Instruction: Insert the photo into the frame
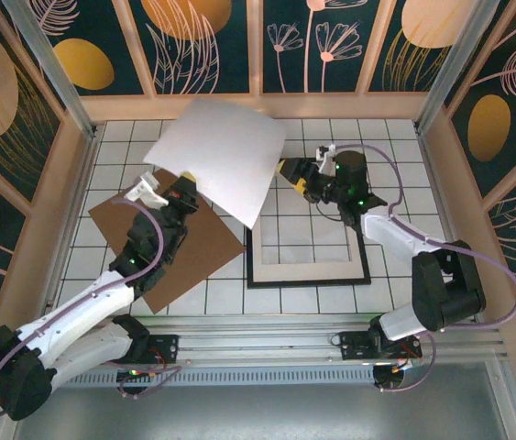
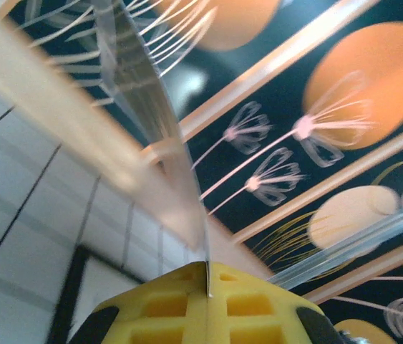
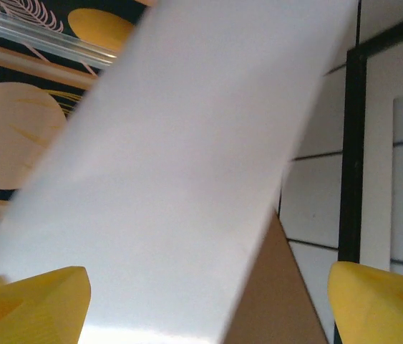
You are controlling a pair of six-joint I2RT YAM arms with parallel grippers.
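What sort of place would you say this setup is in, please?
Probably a robot test cell in a lab: a white gridded tabletop, walled in by floral-printed panels on aluminium posts, with a left arm and right arm bolted to a rail at its near edge.

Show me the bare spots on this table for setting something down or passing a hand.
Bare table tiles: the far right corner beyond the right fingers; the near strip below the frame; the far left, between the wall and the backing board. Crowded: the middle, where the left fingers hold the photo up.
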